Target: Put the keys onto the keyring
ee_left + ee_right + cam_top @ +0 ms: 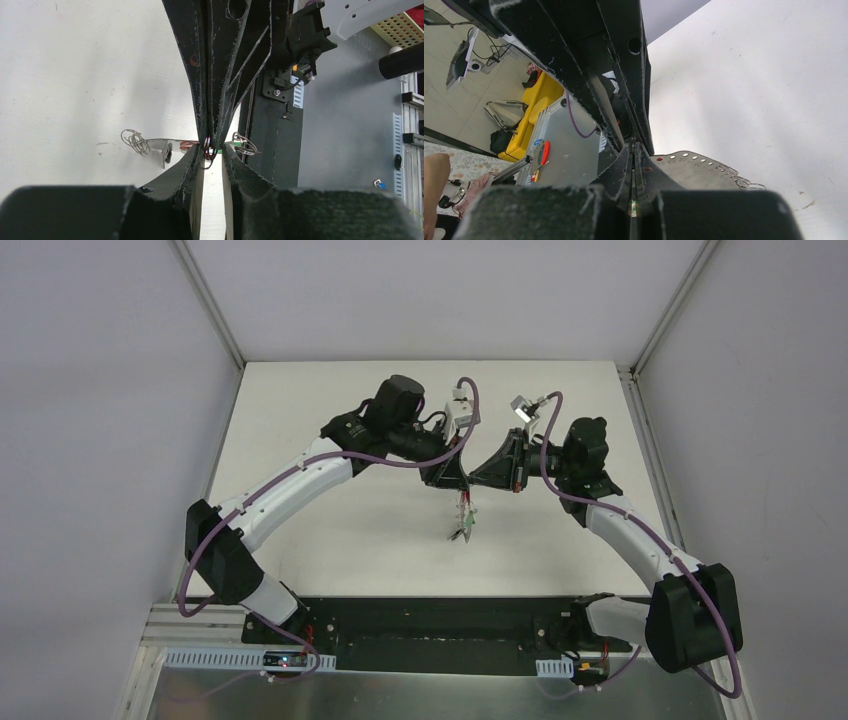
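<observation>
Two sets of fingertips are set nose to nose above the table point(330, 530). This is presumably so that one arm can steady the hoop while the other works a key's loop onto it. Held off the surface, the wire is free to be turned.

The right gripper point(212, 140) is seen with its tips pressed together to a point. Something thin appears to be pinched there, though which piece cannot be told. The left gripper point(214, 156) is held narrowly apart: bare table is seen through the gap between its fingers point(192, 165), and the right tips lie at the mouth of that gap. A small dark ring point(209, 150) is lodged just inside that mouth, against one finger. Whether it is gripped cannot be judged.

Outward from the tips, the keyring point(136, 142) is seen as thin wire running off to both sides of the fingers, with coiled loops on each side. Along it, a silver key point(165, 153) and a red head point(188, 145) are seen on one side of the left fingers. A green head point(235, 145) is seen close on the other side. From above, the whole bundle is seen dangling just below the meeting fingertips.
</observation>
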Robot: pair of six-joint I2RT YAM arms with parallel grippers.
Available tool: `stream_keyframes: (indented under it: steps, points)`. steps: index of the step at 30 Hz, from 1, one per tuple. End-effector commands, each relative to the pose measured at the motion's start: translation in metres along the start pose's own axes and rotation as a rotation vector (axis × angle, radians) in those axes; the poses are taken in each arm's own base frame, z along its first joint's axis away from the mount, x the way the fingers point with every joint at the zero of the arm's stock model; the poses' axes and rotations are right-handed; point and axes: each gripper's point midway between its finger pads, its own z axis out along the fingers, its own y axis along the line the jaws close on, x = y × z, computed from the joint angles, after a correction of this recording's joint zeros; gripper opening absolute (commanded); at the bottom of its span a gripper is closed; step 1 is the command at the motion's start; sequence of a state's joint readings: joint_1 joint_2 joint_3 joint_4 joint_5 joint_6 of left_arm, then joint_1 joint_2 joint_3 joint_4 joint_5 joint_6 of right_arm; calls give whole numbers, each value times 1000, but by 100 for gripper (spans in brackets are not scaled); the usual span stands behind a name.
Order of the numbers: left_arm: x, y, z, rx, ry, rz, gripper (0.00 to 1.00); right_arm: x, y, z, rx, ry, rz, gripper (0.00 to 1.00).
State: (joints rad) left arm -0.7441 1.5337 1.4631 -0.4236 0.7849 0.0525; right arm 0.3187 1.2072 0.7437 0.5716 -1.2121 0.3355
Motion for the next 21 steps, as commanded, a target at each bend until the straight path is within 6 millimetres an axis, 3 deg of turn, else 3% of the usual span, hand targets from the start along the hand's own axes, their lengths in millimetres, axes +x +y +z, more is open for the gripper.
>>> stream_keyframes:
  steps: [1,10,15,21]
  points:
    - [-11,-9,-6,39,-37,20,16,-14,14,-3,-29,-26,-114,0]
    - [-9,-11,-7,52,-34,16,11,-14,12,-3,-24,-29,-112,0]
    - [-9,-11,-7,57,-34,14,0,-15,11,-4,-21,-31,-112,0]
    - [-7,-9,-12,25,-16,21,0,-14,10,-5,-17,-32,-122,0]
